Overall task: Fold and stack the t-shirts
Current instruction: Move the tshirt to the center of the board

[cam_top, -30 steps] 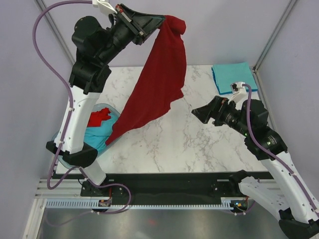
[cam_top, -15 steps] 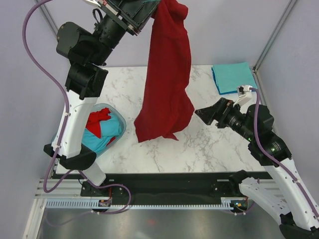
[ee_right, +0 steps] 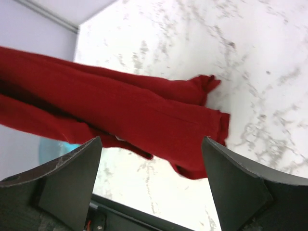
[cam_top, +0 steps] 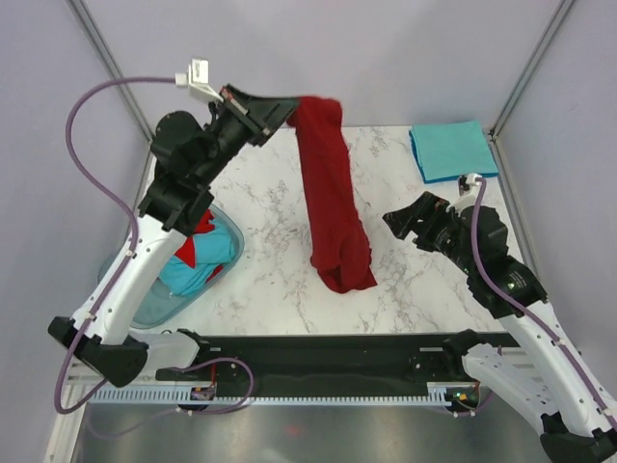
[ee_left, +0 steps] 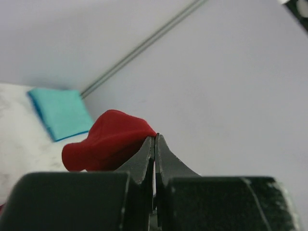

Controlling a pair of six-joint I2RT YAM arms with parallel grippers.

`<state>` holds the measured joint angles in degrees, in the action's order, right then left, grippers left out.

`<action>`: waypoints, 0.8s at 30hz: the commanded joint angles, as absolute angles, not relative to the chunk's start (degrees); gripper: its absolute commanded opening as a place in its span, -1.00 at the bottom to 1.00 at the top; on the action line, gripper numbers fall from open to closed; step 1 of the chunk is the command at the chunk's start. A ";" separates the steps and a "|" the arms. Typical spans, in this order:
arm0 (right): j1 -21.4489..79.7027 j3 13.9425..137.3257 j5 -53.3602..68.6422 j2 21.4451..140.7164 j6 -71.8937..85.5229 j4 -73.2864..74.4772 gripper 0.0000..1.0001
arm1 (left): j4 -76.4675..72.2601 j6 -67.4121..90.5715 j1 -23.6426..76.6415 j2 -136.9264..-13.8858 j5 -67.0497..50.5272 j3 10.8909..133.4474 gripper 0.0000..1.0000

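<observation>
A dark red t-shirt hangs from my left gripper, which is shut on its top edge high above the table's back. Its lower end rests bunched on the marble table near the middle. In the left wrist view the shirt bulges behind the closed fingertips. My right gripper is open and empty, just right of the shirt's lower part; in the right wrist view the red shirt lies between the spread fingers. A folded teal t-shirt lies at the back right.
A translucent blue-green basin stands at the table's left edge with a teal shirt and a red shirt in it. Grey walls and frame posts close in the back and sides.
My left arm has come down, so the red shirt has lowered and its bottom now touches the table. My right gripper stayed about where it was.
</observation>
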<state>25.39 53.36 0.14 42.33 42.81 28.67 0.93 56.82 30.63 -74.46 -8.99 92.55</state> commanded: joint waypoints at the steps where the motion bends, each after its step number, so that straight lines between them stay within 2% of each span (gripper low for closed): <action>1: 25.49 50.19 -6.94 45.94 45.26 27.95 0.86 | -0.35 54.54 20.09 -70.23 -9.00 76.01 -0.95; 4: 25.58 48.26 -3.80 52.87 41.33 23.05 0.73 | -1.66 54.94 13.04 -70.84 -17.54 67.45 -0.95; 8: 25.58 49.22 -1.15 64.75 33.85 18.82 0.41 | -1.67 50.98 8.80 -72.76 -22.14 61.88 -0.95; 11: 25.49 49.66 -0.09 72.05 32.17 13.90 0.32 | -1.67 50.10 5.98 -75.48 -26.53 59.51 -0.95; 18: 25.05 56.15 0.52 91.02 27.08 8.70 0.28 | -2.11 47.55 4.75 -81.03 -31.02 58.80 -0.95; 24: 24.96 57.49 8.52 94.40 29.00 5.55 0.19 | -2.29 45.88 4.66 -83.05 -32.25 59.24 -0.95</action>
<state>25.17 56.36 4.12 95.46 29.17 10.46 0.54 49.74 4.84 -82.54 -29.23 58.85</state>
